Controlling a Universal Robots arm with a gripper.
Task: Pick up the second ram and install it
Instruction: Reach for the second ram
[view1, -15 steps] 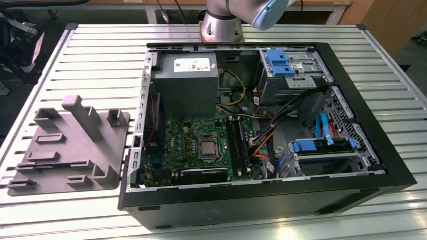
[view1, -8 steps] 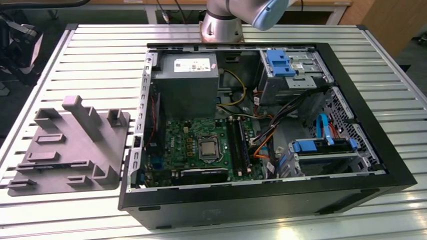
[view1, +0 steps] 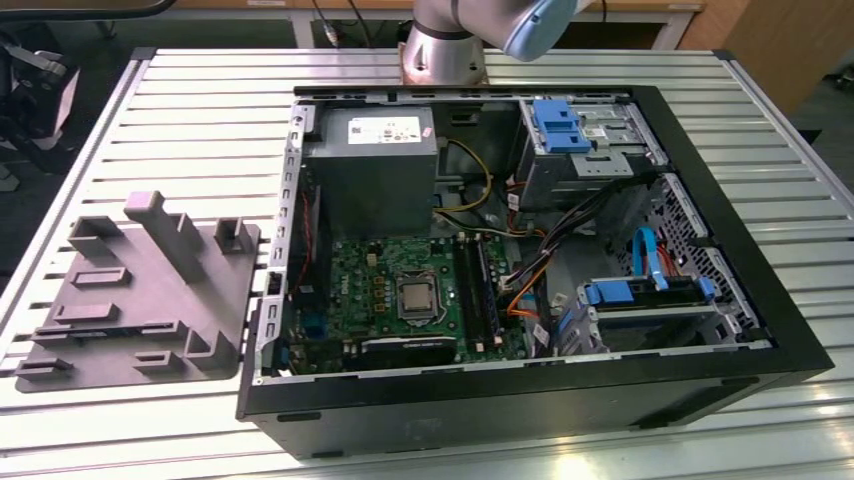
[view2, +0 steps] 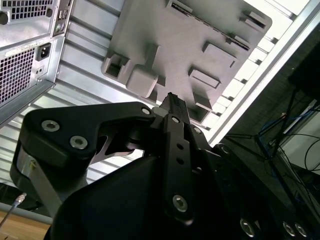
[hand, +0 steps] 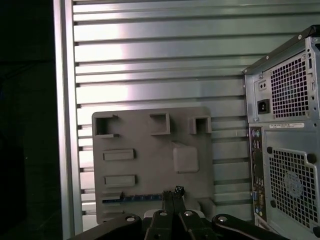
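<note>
Grey tray (hand: 145, 172) on slatted surface (hand: 150, 75) beside case (hand: 285, 150). Ram (hand: 132, 198) sits in tray slot, not picked. Fingers (hand: 169, 199) together, empty, above tray near ram. Pickup, install both left.

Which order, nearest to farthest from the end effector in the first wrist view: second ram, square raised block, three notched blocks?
1. second ram, slotted in the tray, closest to the end effector.
2. square raised block, mid-tray.
3. three notched blocks, along the tray's far edge.
</note>
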